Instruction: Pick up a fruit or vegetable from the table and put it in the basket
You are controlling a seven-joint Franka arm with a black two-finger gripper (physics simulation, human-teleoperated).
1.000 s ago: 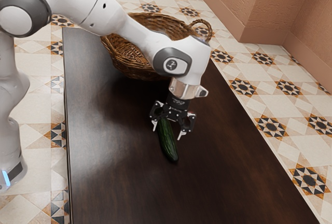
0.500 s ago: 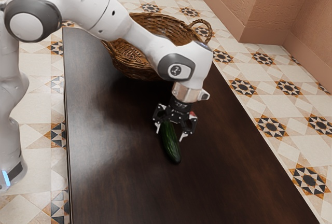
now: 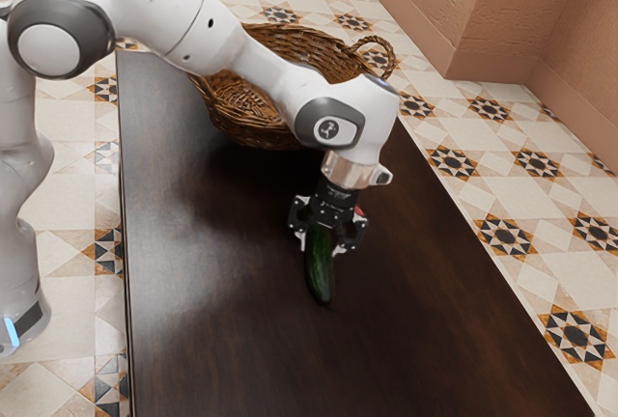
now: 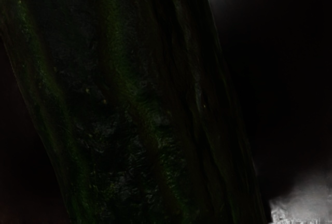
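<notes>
Exterior view. Cucumber (image 3: 320, 277) at the middle of the dark surface (image 3: 232, 340), fingers (image 3: 302, 239) closed on it, one to each flank. Grip looks to be toward the end nearer the basket (image 3: 253, 127); the other end sticks out free, away from it. Cannot tell whether any of its length is off the wood. Basket stands on the same surface, beyond the hand, the forearm reaching across in front of part of it; handle (image 3: 375, 47) at the exterior view's right.

Judgement: grasp stage, carry still to do. Next move wants a straight lift, then a swing back over the basket's mouth. Main worry is the off-centre hold: weight past the fingers could make the free end droop or pivot, and a quick lift would make that worse. Rounded skin may also roll or squeeze out if the pinch is shallow. Later, a low carry could knock the hanging end on the woven rim, twisting the cucumber loose or shoving the basket.

Wrist view. Cucumber lies close under the hand, ridged and dark green, running aslant. If it sits askew between the pads, pressure may be uneven and turn it during the lift.
</notes>
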